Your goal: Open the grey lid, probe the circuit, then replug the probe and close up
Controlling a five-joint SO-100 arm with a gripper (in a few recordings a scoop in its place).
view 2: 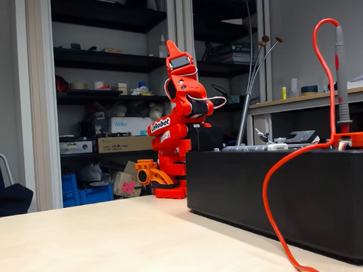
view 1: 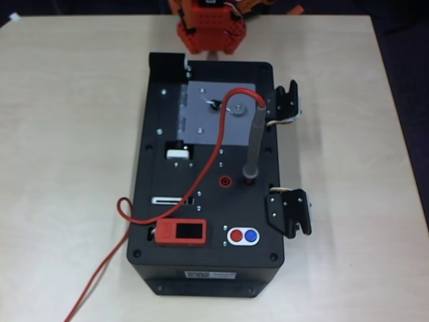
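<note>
Centrally in the overhead view, a matte black box [view 1: 208,201] of rectangular form with rounded corners rests on the pale wood-grain counter [view 1: 67,134]. The grey lid [view 1: 208,111], a flat, light-grey metal plate with a small round knob, lies shut and flush with the box top in the upper centre of the frame. The circuit beneath it is hidden. The probe [view 1: 255,141], a slim grey pen-shaped rod, stands upright with its dark tip seated in a socket just right of a round red socket [view 1: 225,180]; in the fixed view the probe [view 2: 342,79] rises vertically at the right edge of the frame. A thin, glossy red cable [view 1: 201,174] arcs from the probe's upper end, crosses the lid and box top, loops at the box's left side and trails off toward the lower left of the frame. A red rectangular device [view 1: 181,232] with a black screen sits at lower centre, beside round red and blue buttons [view 1: 243,235]. Two black hinged brackets [view 1: 289,211] project from the box's right side. The orange plastic arm [view 2: 178,124] is folded upright behind the box, left of centre in the fixed view; its fingers [view 2: 172,51] point upward, well apart from the box, and whether they are spread or pressed together cannot be told.
</note>
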